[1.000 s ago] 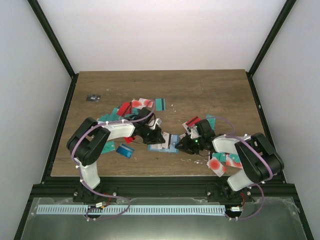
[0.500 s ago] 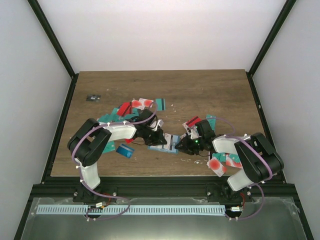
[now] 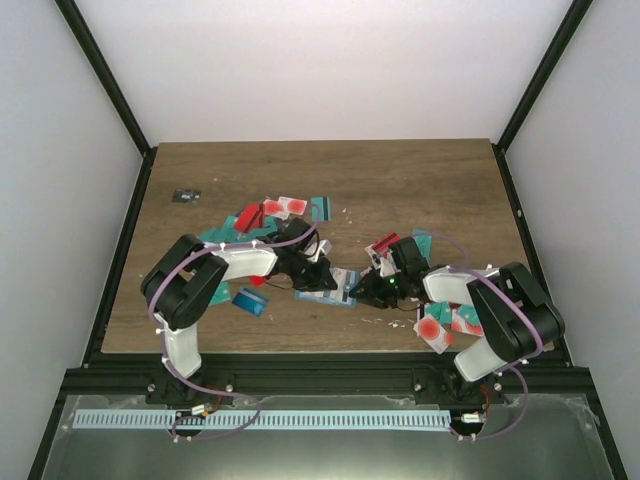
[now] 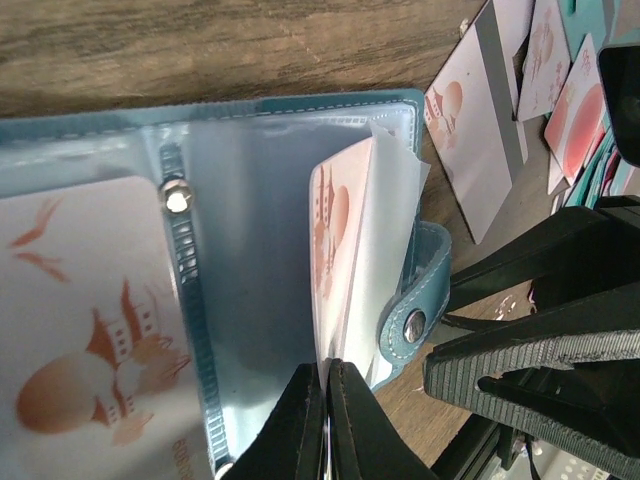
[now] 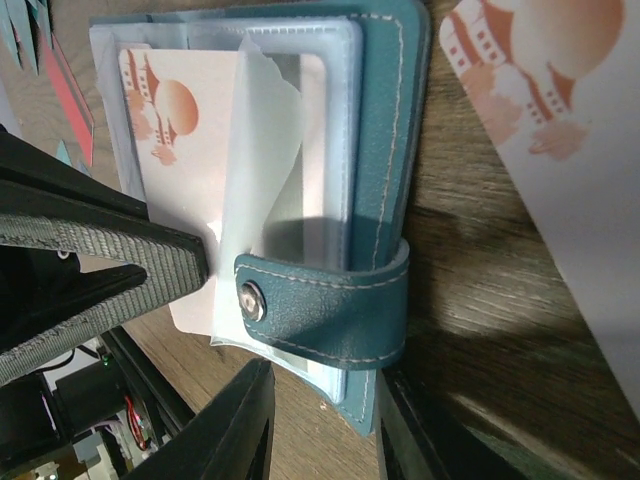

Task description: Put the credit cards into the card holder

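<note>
on my left a heap of credit cards (image 3: 245, 222) lies loose on the table (image 3: 430, 180), teal, red and white ones, with a glossy blue card (image 3: 250, 300) nearer me. my left claw (image 3: 312, 275) is pinched tight on the bottom edge of a white card (image 4: 335, 220) with red print. that card stands partly inside a clear sleeve (image 4: 395, 190) on the right-hand page of the open card holder (image 4: 250, 250). the holder lies flat at the middle of the table, between my two claws. one stowed card (image 4: 70, 330) of the same print already sits in its left-hand pocket. my right claw (image 5: 320, 375) straddles the holder's snap strap (image 5: 320, 305) at the outer edge; whether the jaws press on it or only stand around it i cannot tell. further right, a second heap (image 3: 440, 325) of cards lies by my right arm. i judge the job barely begun: one card in, one partway, and most of them left on the wood.
</note>
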